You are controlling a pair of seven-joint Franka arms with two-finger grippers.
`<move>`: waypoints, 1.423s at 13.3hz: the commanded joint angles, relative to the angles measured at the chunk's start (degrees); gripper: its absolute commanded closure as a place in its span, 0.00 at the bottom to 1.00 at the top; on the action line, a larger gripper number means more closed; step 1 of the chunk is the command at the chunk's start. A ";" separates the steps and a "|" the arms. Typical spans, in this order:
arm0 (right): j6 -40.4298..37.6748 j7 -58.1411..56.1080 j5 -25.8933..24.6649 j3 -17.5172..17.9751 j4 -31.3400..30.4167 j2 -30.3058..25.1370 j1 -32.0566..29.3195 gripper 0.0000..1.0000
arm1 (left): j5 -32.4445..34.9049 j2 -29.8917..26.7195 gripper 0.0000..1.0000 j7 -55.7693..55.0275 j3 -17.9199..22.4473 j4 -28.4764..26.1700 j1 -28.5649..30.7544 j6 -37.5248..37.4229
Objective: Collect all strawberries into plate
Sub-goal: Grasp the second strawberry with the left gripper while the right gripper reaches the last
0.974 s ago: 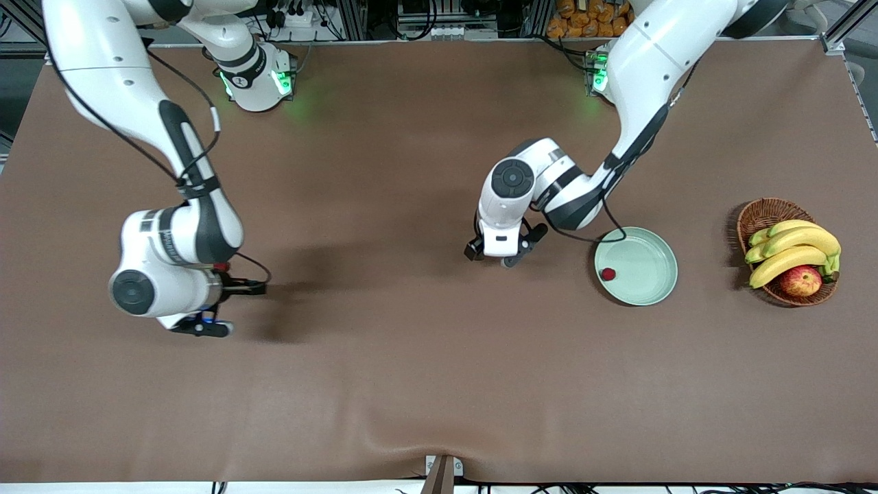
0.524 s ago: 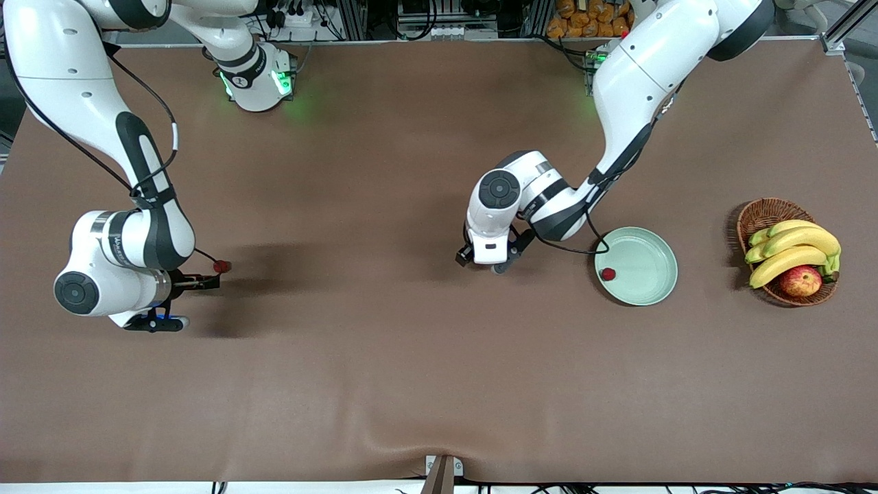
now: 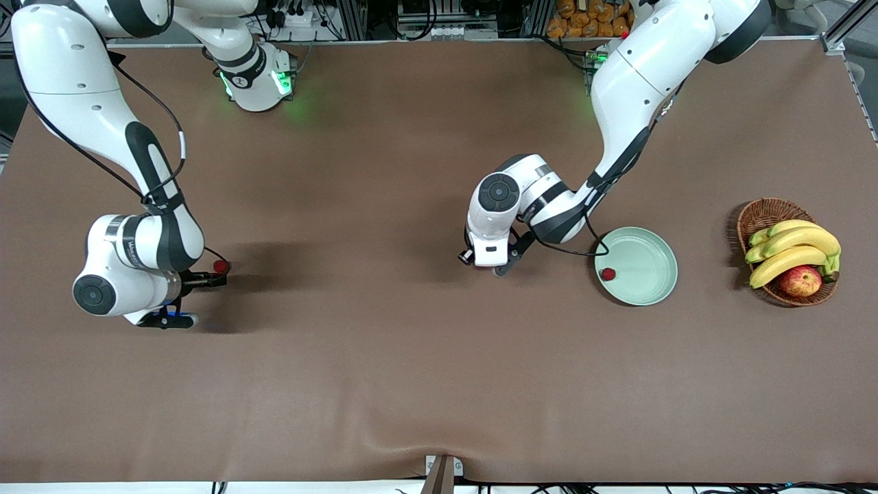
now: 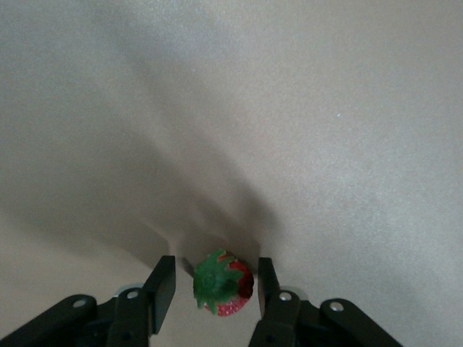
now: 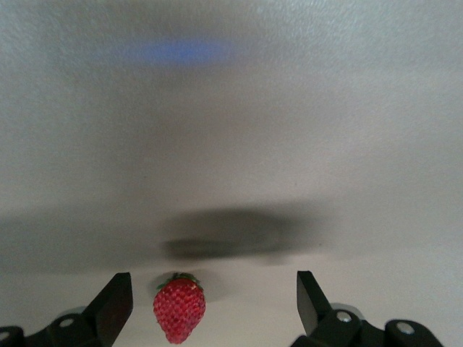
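While right arm moves, left fingers (image 4: 163,289) flank strawberry (image 4: 223,283)

Front view: a high camera looks steeply down on the whole desk (image 3: 425,384), arm bases at 12 o'clock, from well off.

Left wrist view: set close above the desk, sighting between the left pincer (image 4: 213,285) fingers at 6 o'clock, onto a strawberry (image 4: 223,283).

Right wrist view: equally close, right pincer (image 5: 213,303) at 6 o'clock, over another strawberry (image 5: 179,309).

Shared: that berry shows in the front view (image 3: 220,266) at 9 o'clock. The wrist views overlap nowhere.
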 commanded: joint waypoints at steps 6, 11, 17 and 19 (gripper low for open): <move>-3.18 0.71 -0.23 1.21 -0.98 -0.41 0.54 0.21 | 1.84 -1.31 1.00 0.08 0.07 2.05 0.51 0.01; -3.71 0.71 -0.06 1.21 -0.98 0.29 1.07 0.40 | 0.79 -11.60 1.00 13.65 -4.31 0.82 11.46 -11.03; -4.33 0.54 0.12 1.30 -0.63 0.12 1.16 0.88 | 1.66 -11.88 1.00 42.05 -13.82 -3.47 34.59 -22.76; -3.80 0.54 5.36 1.30 1.20 0.03 1.42 0.91 | 1.76 -11.53 1.00 50.39 -13.74 -5.15 39.77 -22.67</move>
